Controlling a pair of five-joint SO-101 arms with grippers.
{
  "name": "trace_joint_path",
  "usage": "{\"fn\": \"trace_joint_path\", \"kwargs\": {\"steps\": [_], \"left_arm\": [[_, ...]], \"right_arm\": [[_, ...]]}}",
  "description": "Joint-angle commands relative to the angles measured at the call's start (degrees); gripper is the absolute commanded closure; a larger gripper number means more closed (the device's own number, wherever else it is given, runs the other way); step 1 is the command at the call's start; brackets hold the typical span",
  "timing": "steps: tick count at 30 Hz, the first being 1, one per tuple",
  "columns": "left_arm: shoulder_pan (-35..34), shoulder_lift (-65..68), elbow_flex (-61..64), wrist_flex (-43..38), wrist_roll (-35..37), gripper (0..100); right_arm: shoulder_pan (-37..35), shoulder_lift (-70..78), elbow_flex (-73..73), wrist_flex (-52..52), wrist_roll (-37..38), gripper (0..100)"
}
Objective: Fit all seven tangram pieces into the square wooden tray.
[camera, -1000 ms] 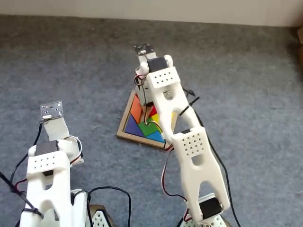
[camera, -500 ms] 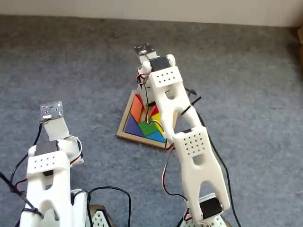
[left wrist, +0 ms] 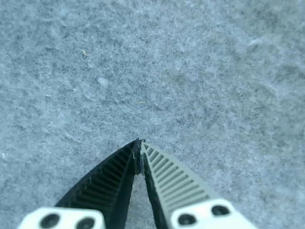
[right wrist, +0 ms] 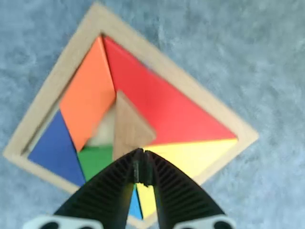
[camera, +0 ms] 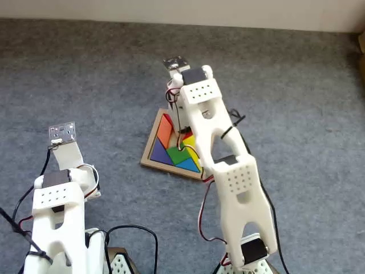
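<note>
Hovering over the tray [camera: 149, 159] at mid-carpet, your R gripper [right wrist: 142, 154] has its fingers together, tips above a tan triangle [right wrist: 128, 125] betw. orange piece [right wrist: 88, 98] & red piece [right wrist: 157, 107]. L gripper [left wrist: 139, 144], fingers also together, sits near-left over carpet [left wrist: 190, 71], well apart from tray.

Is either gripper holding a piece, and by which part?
Nothing is held. Left gripper shut over grey carpet; right gripper shut, empty, above the square wooden tray.

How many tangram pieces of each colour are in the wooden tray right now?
orange piece: 1
red piece: 1
yellow piece: 1
green piece: 1
dark blue piece: 1
light blue piece: 1
brown piece: 1
Total: 7
</note>
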Motion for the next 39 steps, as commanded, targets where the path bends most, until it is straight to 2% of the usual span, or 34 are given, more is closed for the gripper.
{"fn": "trace_joint_path", "kwargs": {"steps": [1, 6, 13, 17, 21, 27, 39], "left_arm": [[-0.4, -1.2, -0.2, -0.6, -0.3, 99], [0.6, -1.3, -0.1, -0.7, -0.3, 99], [1.2, -1.2, 0.2, -0.8, -0.3, 99], [1.4, -1.2, 0.2, -0.8, -0.3, 99], [1.5, -1.2, 0.2, -0.8, -0.3, 99], [1.5, -1.2, 0.2, -0.8, -0.3, 99], [1.5, -1.2, 0.2, -0.8, -0.3, 99]], "right_arm": [[-1.9, -12.5, 10.2, 2.2, 0.4, 99.3], [-2.5, -17.5, 18.0, 2.2, 0.4, 99.3], [-3.2, -29.1, 20.5, 2.1, 0.5, 99.3], [-3.2, -32.7, 28.6, -4.3, 0.6, 99.3], [-3.0, -32.8, 37.9, -14.3, 0.8, 99.3], [-3.0, -32.7, 42.4, -21.1, 0.9, 99.3], [-6.2, -25.8, 44.2, -25.2, 0.9, 99.3]]}}
